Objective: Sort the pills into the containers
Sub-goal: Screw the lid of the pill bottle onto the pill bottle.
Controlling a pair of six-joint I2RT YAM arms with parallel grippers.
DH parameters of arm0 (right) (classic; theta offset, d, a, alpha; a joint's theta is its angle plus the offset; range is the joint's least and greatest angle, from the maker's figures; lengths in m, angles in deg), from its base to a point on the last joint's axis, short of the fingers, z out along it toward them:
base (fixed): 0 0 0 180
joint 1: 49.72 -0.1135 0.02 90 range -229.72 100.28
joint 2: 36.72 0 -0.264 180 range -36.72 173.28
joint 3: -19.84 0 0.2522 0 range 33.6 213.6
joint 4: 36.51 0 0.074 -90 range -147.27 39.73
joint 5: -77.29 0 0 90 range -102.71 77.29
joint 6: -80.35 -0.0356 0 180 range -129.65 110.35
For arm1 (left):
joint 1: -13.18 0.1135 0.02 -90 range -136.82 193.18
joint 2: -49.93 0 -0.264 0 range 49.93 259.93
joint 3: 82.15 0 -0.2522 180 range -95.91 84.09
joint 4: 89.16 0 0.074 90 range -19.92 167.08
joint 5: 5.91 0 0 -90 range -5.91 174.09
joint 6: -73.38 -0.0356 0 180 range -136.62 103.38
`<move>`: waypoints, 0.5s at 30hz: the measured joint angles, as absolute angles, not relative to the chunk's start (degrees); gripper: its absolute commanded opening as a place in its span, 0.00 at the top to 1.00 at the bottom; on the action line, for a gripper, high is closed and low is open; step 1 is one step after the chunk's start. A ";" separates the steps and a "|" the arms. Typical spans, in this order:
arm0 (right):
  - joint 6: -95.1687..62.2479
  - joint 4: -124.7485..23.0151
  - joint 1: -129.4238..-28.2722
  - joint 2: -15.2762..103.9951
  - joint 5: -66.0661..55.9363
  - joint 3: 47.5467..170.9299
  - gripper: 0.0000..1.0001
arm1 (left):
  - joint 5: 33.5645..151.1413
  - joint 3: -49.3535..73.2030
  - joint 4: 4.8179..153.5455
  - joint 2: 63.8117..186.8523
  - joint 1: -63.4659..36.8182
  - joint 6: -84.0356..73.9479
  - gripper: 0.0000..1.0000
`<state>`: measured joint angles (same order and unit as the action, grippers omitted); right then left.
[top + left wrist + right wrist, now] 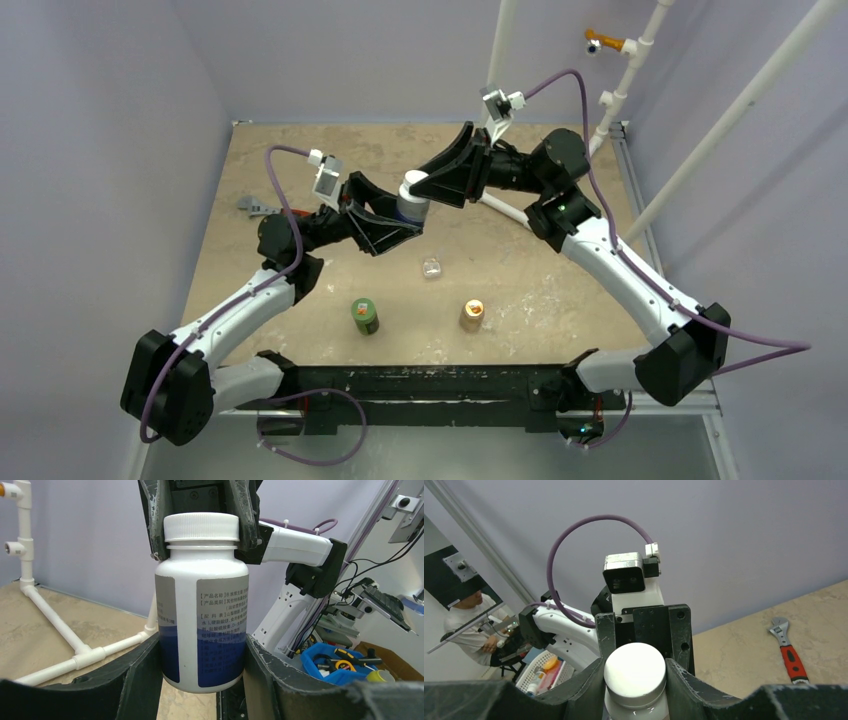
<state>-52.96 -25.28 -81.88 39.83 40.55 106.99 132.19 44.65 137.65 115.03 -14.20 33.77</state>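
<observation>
The tan table (520, 290) fills the middle of the top view. Over it we see the 2 arms reach in from the bottom corners & meet just above ctr.

The left gripper (392, 228) has the white bottle (412, 203) by its body. In the left wrist view its 2 dark fingers (132, 680) press the lower label on both sides, jaws spread to the bottle's width. The bottle stands upright in the grip.

An adjustable wrench (250, 207) lies at the table's upper left, well apart from the rest.

A green bottle (364, 316) stands lower ctr-left & a tan-orange bottle (472, 315) lower ctr-right, both upright & apart.

The right gripper (428, 188) sits over the bottle's top. In the right wrist view its fingers (684, 685) hug the white cap (201, 527) on 2 sides, touching it, so we read it as closed on the cap.

The clear case (431, 267) rests on the table just below the grippers, above & between the 2 small bottles, touching neither. The pills are too small for us to make out from above.
</observation>
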 measured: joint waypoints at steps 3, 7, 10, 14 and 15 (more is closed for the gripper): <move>-52.30 -25.93 -82.23 39.83 39.74 107.12 0.76 | 132.14 44.65 137.63 115.07 -14.20 33.77 1.00; -50.22 -28.69 -83.15 39.81 37.90 107.97 0.81 | 131.69 44.65 136.74 114.94 -14.20 32.92 1.00; -46.29 -34.44 -84.59 39.81 34.36 109.83 0.84 | 129.96 44.65 132.47 113.47 -14.22 29.92 1.00; -41.48 -41.65 -86.67 39.81 28.22 112.67 0.87 | 125.48 43.93 122.20 109.06 -14.31 23.04 1.00; -40.50 -43.38 -87.17 39.81 26.23 113.41 0.87 | 123.55 43.39 118.46 107.64 -14.46 20.72 1.00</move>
<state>-40.50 -43.38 -87.17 39.81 26.23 113.41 123.55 43.39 118.46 107.64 -14.46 20.72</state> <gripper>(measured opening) 0.408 0.516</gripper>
